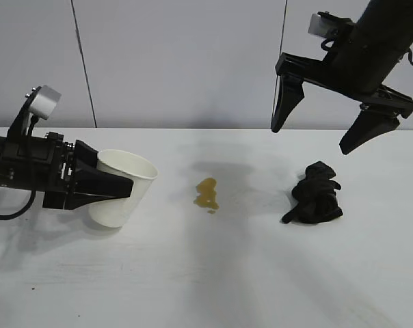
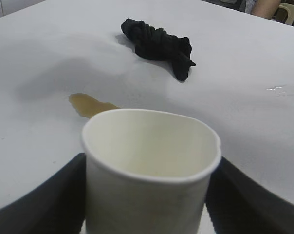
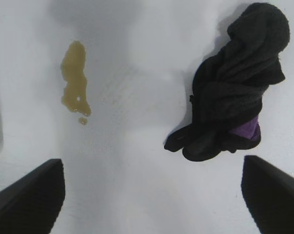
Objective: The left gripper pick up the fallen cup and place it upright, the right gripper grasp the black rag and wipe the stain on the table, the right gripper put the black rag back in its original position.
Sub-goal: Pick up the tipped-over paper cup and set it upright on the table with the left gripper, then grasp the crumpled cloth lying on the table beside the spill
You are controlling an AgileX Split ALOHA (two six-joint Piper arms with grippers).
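The white cup (image 1: 117,210) is at the table's left, tilted with its mouth facing up and to the right. My left gripper (image 1: 119,188) is shut on its sides, and in the left wrist view the cup (image 2: 152,170) fills the gap between both fingers. An amber stain (image 1: 207,193) (image 3: 75,80) lies mid-table. The black rag (image 1: 316,193) (image 3: 234,87) is bunched to its right and shows a purple patch. My right gripper (image 1: 312,137) (image 3: 152,163) hangs open high over the rag and touches nothing.
The white table (image 1: 227,273) runs back to a grey wall. A cable (image 1: 8,215) loops under the left arm. A person's arm (image 2: 264,7) shows at the far corner in the left wrist view.
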